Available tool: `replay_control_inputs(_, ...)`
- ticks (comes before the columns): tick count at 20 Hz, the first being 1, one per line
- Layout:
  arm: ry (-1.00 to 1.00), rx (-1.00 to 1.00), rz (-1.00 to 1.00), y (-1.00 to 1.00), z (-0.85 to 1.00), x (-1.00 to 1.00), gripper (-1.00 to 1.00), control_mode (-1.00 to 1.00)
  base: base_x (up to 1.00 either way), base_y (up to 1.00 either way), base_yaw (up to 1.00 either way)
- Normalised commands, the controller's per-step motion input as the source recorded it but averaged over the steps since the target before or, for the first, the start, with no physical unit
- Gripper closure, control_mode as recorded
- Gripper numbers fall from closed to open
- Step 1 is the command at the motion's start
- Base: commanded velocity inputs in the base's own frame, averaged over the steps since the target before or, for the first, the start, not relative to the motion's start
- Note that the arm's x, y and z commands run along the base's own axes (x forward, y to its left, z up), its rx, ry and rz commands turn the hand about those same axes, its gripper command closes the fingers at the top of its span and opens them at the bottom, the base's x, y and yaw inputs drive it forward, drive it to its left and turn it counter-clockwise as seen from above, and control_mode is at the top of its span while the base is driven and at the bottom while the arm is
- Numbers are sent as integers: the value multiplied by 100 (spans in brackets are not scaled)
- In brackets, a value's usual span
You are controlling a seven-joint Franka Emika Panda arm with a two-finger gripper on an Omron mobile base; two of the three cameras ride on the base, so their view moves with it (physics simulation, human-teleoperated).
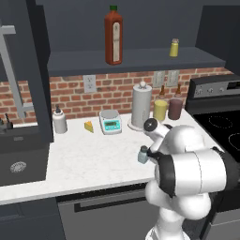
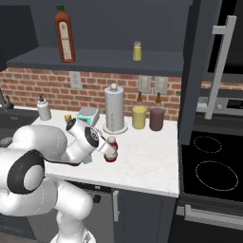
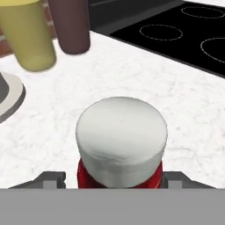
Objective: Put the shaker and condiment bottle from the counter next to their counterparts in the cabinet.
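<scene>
Hand view puts you right over the bottle (image 3: 121, 145): its white cap sits dead centre, red shoulders just under it, and a grey fingertip (image 3: 55, 178) pokes up on each side of it. So the gripper (image 3: 115, 179) is open about as wide as the bottle and straddling it, but you can't tell from here if the pads actually touch it.

From the right base view, the bottle (image 2: 110, 150) stands upright on the counter (image 2: 152, 161), roughly mid-depth, a bit nearer the front edge than the back wall, with the arm's hand pressed up against its left side. The shaker (image 1: 143, 154) is just beside the arm in the left base view, also upright, near the counter's front edge.

Further back along the wall edge you've got a paper towel roll (image 2: 114, 109), then a yellow bottle (image 2: 139, 117) and a maroon bottle (image 2: 156, 119) side by side toward the stove end.

Up on the cabinet (image 1: 140, 58) shelf, the tall red bottle (image 1: 113, 35) stands toward the left and the yellow shaker (image 1: 174, 48) sits well apart from it toward the right end.
</scene>
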Motion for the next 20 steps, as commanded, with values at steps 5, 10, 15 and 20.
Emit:
replay_control_inputs(5,5,4,-7,-27,-12,26,100,-100,0,0,0)
replay_control_inputs(10,-8,8,-5,-30,46,-31,100,-100,0,0,0)
replay_control_inputs(15,-22,10,-4,-30,100,-97,100,-100,0,0,0)
replay_control_inputs(20,-5,22,-5,-10,100,-56,100,-100,0,0,0)
